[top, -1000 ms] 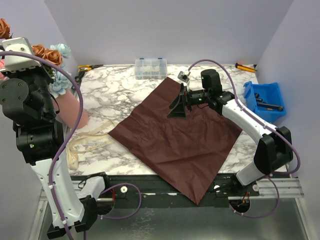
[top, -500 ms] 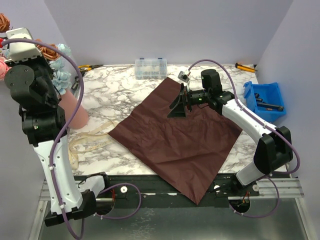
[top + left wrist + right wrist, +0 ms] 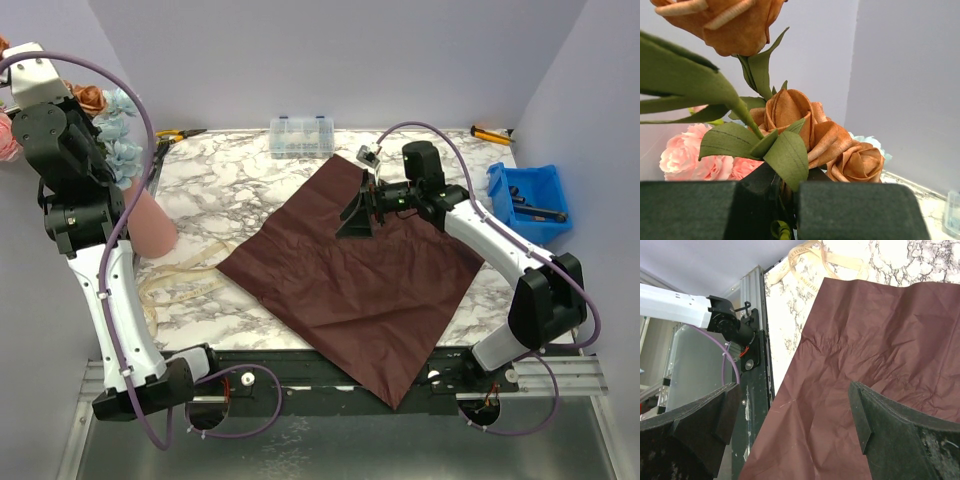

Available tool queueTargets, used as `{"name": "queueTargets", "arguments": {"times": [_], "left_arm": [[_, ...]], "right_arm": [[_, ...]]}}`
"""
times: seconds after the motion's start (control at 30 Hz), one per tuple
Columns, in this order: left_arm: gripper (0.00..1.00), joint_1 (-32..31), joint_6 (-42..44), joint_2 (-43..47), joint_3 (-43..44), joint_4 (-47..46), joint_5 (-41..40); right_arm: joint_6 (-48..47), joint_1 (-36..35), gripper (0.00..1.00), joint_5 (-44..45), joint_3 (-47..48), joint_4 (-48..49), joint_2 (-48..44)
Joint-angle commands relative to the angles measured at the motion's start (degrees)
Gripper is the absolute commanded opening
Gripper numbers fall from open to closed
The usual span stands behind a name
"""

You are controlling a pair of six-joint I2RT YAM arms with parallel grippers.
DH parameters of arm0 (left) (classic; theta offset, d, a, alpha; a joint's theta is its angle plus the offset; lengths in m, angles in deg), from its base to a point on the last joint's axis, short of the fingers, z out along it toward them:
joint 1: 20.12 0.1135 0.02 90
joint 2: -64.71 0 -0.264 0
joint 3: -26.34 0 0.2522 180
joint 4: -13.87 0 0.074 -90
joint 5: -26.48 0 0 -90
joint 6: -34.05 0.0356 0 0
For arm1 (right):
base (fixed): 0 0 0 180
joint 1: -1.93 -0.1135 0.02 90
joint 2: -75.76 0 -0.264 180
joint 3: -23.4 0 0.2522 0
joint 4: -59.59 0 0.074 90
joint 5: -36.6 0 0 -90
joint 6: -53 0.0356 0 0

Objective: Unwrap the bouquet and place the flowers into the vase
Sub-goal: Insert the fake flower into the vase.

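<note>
The green-stemmed artificial flowers (image 3: 118, 105) are hanging over the worktop's (image 3: 240, 190) far-left corner, pinched in the closed left claw (image 3: 785, 197) above the one salmon-pink tube vase (image 3: 148, 222). Unwrapping is looking finished; inserting is remaining. One maroon sheet (image 3: 360, 275) is lying spread, one beige ribbon (image 3: 180, 275) loose; the right claw (image 3: 352, 213) is gaping empty. Three orange blooms (image 3: 790, 112) and two pink are showing.

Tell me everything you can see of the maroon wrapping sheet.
The maroon sheet lies unfolded and flat on the marble table, set like a diamond, thin and creased like paper. Its near corner hangs over the table's front edge. The open right gripper stands over its far part; it is not touching the sheet. The beige ribbon lies by its left corner.
</note>
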Motion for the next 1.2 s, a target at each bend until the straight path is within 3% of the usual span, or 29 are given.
{"name": "queueTargets", "arguments": {"times": [0.0,0.3,0.8,1.17], "left_arm": [[0.0,4.41,-3.66,-0.97,0.07,-1.31,2.34],[0.0,12.1,-5.77,-1.99,-5.22,-1.7,10.15],[0.0,13.86,-0.9,-4.23,-13.84,-4.08,14.0],[0.28,13.83,2.0,-1.95,-18.4,-2.91,14.71]], "right_arm": [[-0.36,0.36,1.0,-0.01,-0.91,-0.2,-2.11],[0.06,0.44,1.0,-0.29,-0.7,0.15,-1.64],[0.36,0.45,1.0,-0.39,-0.95,0.64,-1.34],[0.64,0.47,1.0,-0.31,-0.73,0.68,-1.24]]}}
